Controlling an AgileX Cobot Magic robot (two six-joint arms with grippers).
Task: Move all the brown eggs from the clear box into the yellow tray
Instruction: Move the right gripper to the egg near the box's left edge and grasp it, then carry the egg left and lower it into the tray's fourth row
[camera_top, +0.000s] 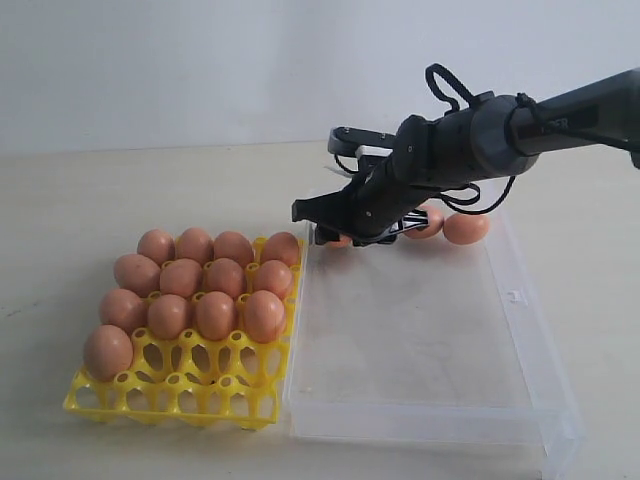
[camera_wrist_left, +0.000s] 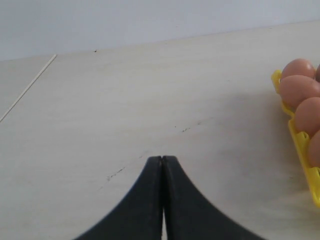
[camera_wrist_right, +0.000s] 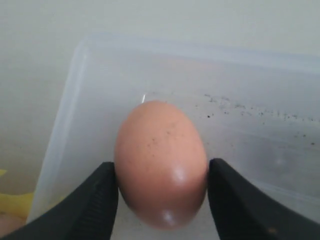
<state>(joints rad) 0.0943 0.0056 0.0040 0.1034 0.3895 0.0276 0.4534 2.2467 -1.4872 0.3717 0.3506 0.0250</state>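
My right gripper is shut on a brown egg, with a black finger against each side. In the exterior view this gripper and its egg sit low at the far left corner of the clear box. Two more brown eggs lie along the box's far wall, one partly hidden behind the arm. The yellow tray stands left of the box, with several brown eggs in its cups. My left gripper is shut and empty over bare table.
The tray's front row of cups holds one egg at its left end. In the left wrist view the tray's edge and some of its eggs show at one side. Pale tabletop surrounds both containers.
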